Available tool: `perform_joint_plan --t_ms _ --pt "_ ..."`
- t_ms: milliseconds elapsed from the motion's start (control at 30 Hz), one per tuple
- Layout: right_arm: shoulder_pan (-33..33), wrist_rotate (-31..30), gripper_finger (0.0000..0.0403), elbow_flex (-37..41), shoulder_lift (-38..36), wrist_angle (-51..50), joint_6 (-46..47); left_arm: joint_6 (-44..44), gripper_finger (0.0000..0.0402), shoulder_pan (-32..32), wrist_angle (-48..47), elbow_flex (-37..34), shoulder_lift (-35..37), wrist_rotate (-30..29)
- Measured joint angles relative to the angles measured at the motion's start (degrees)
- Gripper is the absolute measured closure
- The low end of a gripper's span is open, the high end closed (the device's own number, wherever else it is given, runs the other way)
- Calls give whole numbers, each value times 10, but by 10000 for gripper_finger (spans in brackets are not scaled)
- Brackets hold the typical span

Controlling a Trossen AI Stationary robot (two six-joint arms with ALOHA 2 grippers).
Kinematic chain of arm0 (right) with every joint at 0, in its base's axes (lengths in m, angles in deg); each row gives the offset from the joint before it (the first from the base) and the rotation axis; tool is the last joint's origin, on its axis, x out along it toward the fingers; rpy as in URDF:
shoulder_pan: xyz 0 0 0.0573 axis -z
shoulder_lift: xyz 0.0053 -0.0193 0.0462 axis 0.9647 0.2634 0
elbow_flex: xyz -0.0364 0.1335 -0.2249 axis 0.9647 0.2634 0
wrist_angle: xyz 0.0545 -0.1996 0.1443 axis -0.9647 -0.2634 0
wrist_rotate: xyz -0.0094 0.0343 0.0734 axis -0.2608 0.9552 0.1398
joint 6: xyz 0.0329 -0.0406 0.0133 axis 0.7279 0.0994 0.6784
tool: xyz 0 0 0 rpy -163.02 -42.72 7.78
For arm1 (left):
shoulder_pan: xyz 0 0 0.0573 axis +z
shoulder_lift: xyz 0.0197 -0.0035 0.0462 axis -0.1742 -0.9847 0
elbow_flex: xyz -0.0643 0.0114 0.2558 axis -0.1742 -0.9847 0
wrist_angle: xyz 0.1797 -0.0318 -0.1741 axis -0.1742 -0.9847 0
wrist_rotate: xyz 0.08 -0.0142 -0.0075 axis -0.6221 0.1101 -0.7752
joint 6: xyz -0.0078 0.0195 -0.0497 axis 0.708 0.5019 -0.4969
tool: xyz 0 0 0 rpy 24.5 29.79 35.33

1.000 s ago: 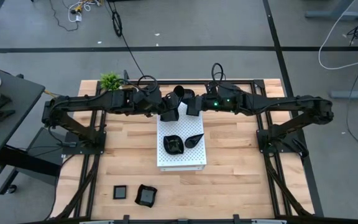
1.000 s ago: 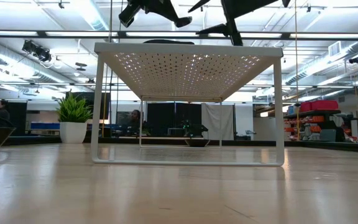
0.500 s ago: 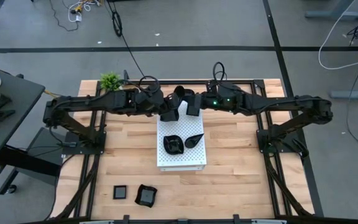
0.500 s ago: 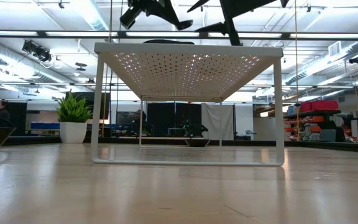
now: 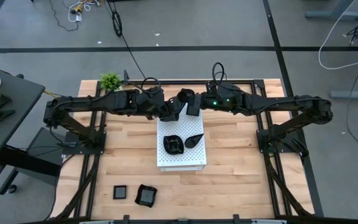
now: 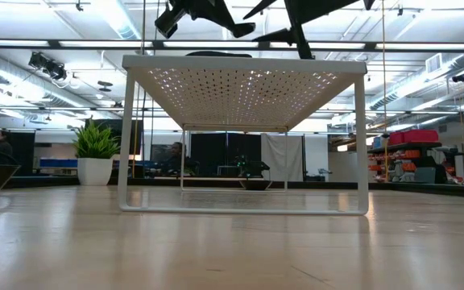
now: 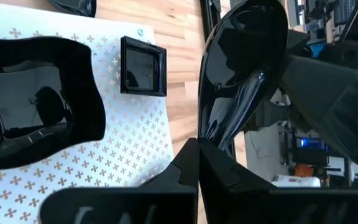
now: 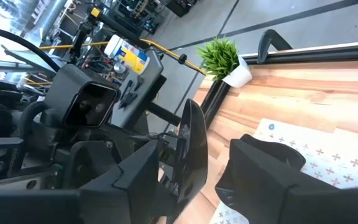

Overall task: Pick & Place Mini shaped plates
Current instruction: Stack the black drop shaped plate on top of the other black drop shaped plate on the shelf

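Observation:
My left gripper [image 5: 171,111] is shut on a glossy black teardrop plate [image 7: 241,68], held in the air over the far end of the white perforated board [image 5: 182,158]. My right gripper [image 5: 191,104] faces it from the right and is open. Its fingers [image 8: 278,180] stand on either side of the plate's edge [image 8: 194,149]. A wavy black plate [image 5: 173,144] and a leaf-shaped plate [image 5: 194,140] rest on the board. A square plate [image 5: 120,192] and another black plate [image 5: 145,195] lie on the table near its front edge. My left gripper pinches the teardrop plate's narrow end [image 7: 213,146] between its two fingers, coming from the table's left and slanting down. The plate reaches out past the fingertips on edge, clear of the board. Whether my right gripper's near finger [image 8: 135,180] touches the plate, I cannot tell.
A small green potted plant [image 5: 110,80] stands at the far left corner of the table. The board is a raised stand on legs [image 6: 126,145]. Black frame rails run along both table sides [image 5: 95,143]. Bare wood lies in front of the board.
My left gripper has turned slightly, and the held plate's free end has swung a little toward my right gripper. Both arms otherwise stay where they were.

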Motion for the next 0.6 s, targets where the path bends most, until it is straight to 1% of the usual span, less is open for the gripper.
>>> perform_joint_plan --t_ms 233,600 --pt "0 0 232 0 0 1 2 1 399 0 3 0 0 13" --pt "0 3 283 0 0 5 0 1 399 0 5 0 0 14"
